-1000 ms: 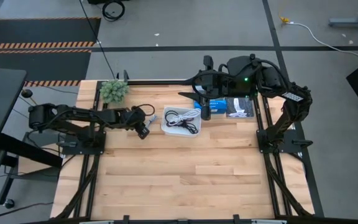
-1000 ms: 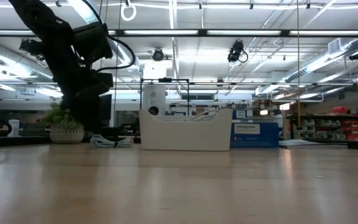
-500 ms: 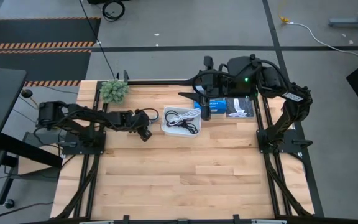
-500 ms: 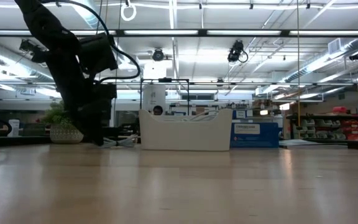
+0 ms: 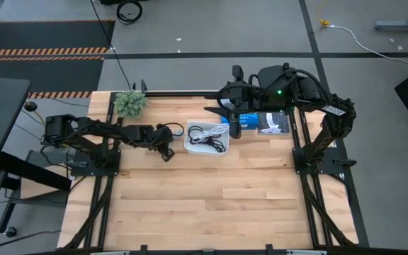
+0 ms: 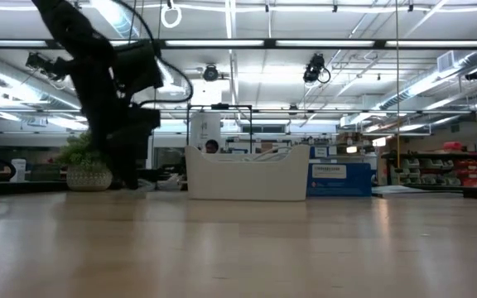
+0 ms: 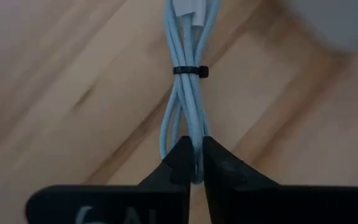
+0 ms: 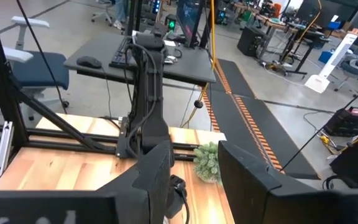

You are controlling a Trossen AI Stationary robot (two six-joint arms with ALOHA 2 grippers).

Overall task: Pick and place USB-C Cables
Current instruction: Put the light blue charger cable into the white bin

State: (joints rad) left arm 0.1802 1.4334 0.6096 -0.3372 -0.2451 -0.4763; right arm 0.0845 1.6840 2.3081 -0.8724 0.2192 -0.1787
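Observation:
A pale grey-blue USB-C cable [image 7: 188, 106], bundled with a black tie [image 7: 190, 70], lies on the wood just left of the white tray [image 5: 190, 145]. My left gripper [image 7: 191, 163] [image 5: 166, 149] is down at the table, shut on the bundle. A white cable [image 5: 201, 132] and a black cable [image 5: 218, 144] lie coiled in the tray. My right gripper [image 8: 194, 186] [image 5: 234, 129] hangs open above the tray's far right corner, with nothing between its fingers. My left gripper pinches the looped end of the bundle [image 7: 192, 149] between its two fingertips. The fingers come from above, in line with the cable's length. The rest of the bundle stretches away from the fingers over the wood toward the tray; whether it is lifted I cannot tell.
A small potted plant [image 5: 129, 103] stands at the far left edge. A blue box [image 5: 250, 120] and a clear packet [image 5: 273, 122] lie right of the tray. The near half of the wooden table [image 5: 218, 205] is bare.
My left gripper has come down to the table beside the tray and edged a little toward the tray.

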